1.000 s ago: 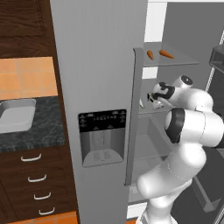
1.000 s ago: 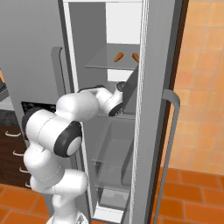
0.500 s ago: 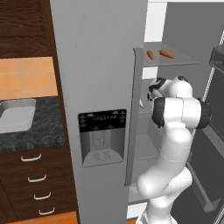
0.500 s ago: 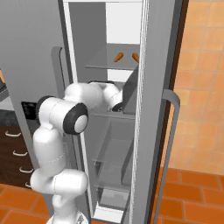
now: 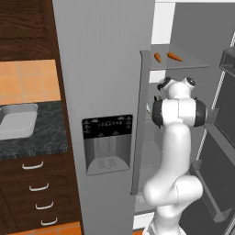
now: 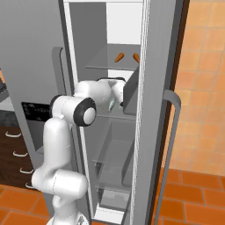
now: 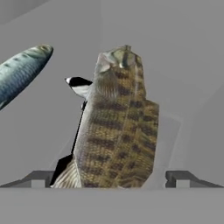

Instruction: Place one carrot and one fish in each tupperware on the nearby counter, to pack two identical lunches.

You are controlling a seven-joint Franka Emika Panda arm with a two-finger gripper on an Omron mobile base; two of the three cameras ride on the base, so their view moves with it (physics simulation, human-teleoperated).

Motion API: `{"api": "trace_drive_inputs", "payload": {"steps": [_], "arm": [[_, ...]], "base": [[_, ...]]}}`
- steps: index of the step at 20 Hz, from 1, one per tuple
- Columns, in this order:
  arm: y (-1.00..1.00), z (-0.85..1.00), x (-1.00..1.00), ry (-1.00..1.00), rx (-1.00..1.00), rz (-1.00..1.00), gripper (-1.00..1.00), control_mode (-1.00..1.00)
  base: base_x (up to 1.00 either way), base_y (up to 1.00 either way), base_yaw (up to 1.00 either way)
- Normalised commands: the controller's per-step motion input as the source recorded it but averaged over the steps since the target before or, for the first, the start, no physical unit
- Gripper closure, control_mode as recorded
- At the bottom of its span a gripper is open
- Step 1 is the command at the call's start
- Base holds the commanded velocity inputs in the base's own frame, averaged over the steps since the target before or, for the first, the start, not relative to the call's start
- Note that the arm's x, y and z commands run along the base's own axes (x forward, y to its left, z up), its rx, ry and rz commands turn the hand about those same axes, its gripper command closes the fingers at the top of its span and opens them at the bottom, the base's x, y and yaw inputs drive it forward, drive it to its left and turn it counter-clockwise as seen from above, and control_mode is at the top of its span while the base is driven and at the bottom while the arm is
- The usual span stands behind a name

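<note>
A brown-striped fish (image 7: pixel 116 127) lies on the fridge shelf, right between the tips of my gripper (image 7: pixel 109 180). The gripper is open, with a gap on either side of the fish. A second fish (image 7: pixel 22 72), blue-grey, lies to its upper left in the hand view. Two carrots (image 6: pixel 119 57) (image 6: pixel 136 57) rest on the shelf above; the left base view shows them too (image 5: pixel 157 57) (image 5: pixel 174 56). One tupperware (image 5: pixel 20 120) sits on the dark counter (image 5: pixel 43 140) left of the fridge.
The closed fridge door with its dispenser panel (image 5: pixel 108 144) stands between the counter and the open compartment. The open door with its bins (image 5: pixel 220 137) hangs at the right. Drawers (image 5: pixel 34 186) sit under the counter. Shelf edges box in the hand.
The arm has folded upright and pushed the hand deeper into the fridge at the middle shelf. The gripper has stayed open.
</note>
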Motion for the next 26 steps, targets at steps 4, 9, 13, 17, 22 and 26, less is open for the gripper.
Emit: {"api": "trace_drive_inputs", "payload": {"steps": [4,9,13,17,22,26], "arm": [[0.41,-0.56,-0.52,-0.04,-0.11,0.06,1.0,-1.0],[0.24,-0.32,-1.0,-0.01,-0.08,0.06,1.0,-1.0],[0.38,-0.16,-1.0,0.0,-0.07,0.08,1.0,-1.0],[0.22,-0.01,-1.0,0.0,-0.01,0.07,1.0,-1.0],[0.09,0.27,-1.0,0.02,0.0,0.0,1.0,-1.0],[0.24,0.69,-1.0,0.0,-0.02,0.0,1.0,-1.0]], "base": [[0.0,0.0,0.0],[0.0,0.0,0.0],[0.0,0.0,0.0],[0.0,0.0,0.0],[0.0,0.0,0.0],[0.0,0.0,0.0]]}}
